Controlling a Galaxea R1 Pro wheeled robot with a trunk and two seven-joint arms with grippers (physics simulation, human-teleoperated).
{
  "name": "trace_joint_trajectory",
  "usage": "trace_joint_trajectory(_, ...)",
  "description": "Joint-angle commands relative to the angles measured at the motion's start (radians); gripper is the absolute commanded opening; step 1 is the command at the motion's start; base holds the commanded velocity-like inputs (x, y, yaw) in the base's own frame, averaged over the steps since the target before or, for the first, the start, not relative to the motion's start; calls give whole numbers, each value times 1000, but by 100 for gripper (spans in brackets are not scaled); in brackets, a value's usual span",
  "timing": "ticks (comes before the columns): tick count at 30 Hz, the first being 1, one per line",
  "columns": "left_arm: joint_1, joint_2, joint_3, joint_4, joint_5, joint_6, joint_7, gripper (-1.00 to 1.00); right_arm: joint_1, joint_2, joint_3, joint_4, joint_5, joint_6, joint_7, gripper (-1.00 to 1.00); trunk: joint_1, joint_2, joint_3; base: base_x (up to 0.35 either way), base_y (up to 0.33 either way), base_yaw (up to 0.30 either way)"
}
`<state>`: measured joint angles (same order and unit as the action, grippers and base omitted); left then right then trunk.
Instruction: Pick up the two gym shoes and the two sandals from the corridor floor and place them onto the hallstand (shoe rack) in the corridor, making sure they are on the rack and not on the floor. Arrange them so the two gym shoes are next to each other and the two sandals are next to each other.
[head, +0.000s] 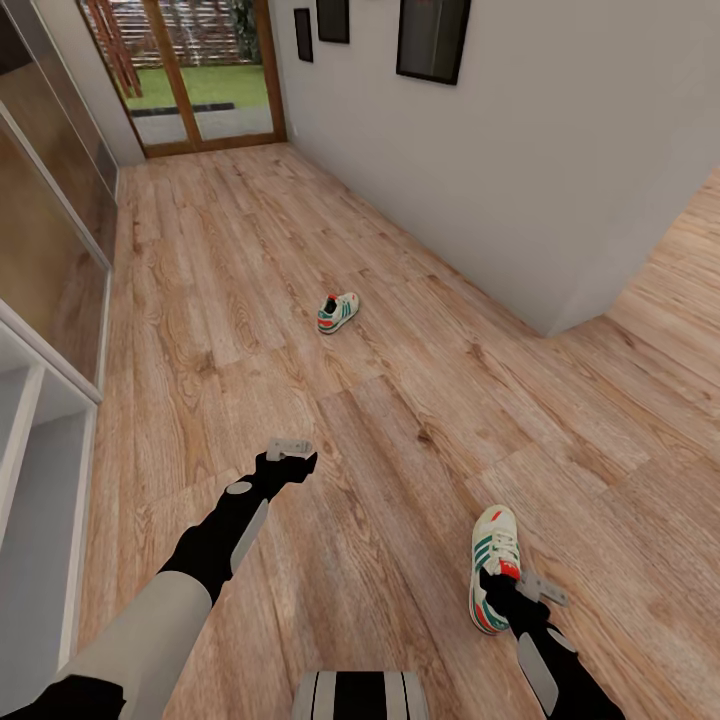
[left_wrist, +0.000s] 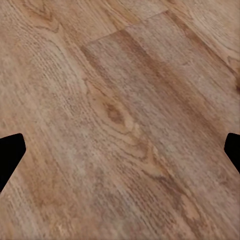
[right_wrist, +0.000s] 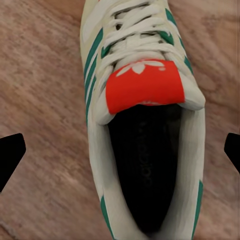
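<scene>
The light brown wood-grain plank corridor floor (head: 400, 420) ran ahead of me toward a timber-framed glass door (head: 190, 75), with a plain pale grey wall (head: 520, 170) running along the right side and three dark-framed pictures (head: 432, 38) hung along it. At the edge on my left side stood a pale grey-white shelving unit (head: 35, 470) with open compartments; how much of it continued out of view I could not tell.

My left arm, black with a grey upper sleeve, reached out over bare planks, its gripper (head: 290, 455) hovering above the floor with nothing between the jaws. In the left wrist view the dark fingertips (left_wrist: 11, 155) sat at opposite edges of the picture, so the jaws stood wide apart over the wood grain.

My right gripper (head: 515, 590) hung directly above the nearer white lace-up sneaker (head: 494, 575), which had green side stripes and a teal-orange sole and lay upright on the floor close to my base, toe pointing away from me. The right wrist view looked straight down into that shoe's dark opening, past its red-orange tongue patch (right_wrist: 145, 86), and my right jaws were spread wide, one fingertip (right_wrist: 10, 157) on either side, not yet touching it.

The second matching sneaker (head: 337, 313) rested well apart from the first, farther along the corridor out in the middle of the floor.
</scene>
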<state>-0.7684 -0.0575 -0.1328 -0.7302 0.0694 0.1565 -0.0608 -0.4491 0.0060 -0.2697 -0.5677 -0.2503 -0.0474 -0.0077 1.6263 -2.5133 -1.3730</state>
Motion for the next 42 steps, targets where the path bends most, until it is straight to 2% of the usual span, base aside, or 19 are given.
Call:
trace_joint_trajectory(1,0,0,0,-1,7,6,-2,100,0,0,-1,0,-11,-3,-1,100,0,0,-1,0,0,0)
trace_joint_trajectory(12,0,1,-2,-1,7,6,1,100,0,-1,0,0,-11,-3,-3,100,0,0,-9,0,0,0)
trace_joint_trajectory(17,0,0,-2,-1,7,6,-2,100,0,-1,0,0,-11,-3,-3,100,2,-1,-30,0,0,0)
trace_joint_trajectory(30,0,-2,-3,-1,7,5,-3,100,0,-1,0,0,-11,-3,-3,100,2,-1,-41,0,0,0)
trace_joint_trajectory(37,0,-2,-4,-1,7,5,-4,100,0,-1,0,0,-11,-3,-3,100,5,-3,-73,0,0,0)
trace_joint_trajectory(42,0,-2,-3,-1,7,5,-2,100,0,-2,0,0,-11,-3,-3,100,5,-3,-77,0,0,0)
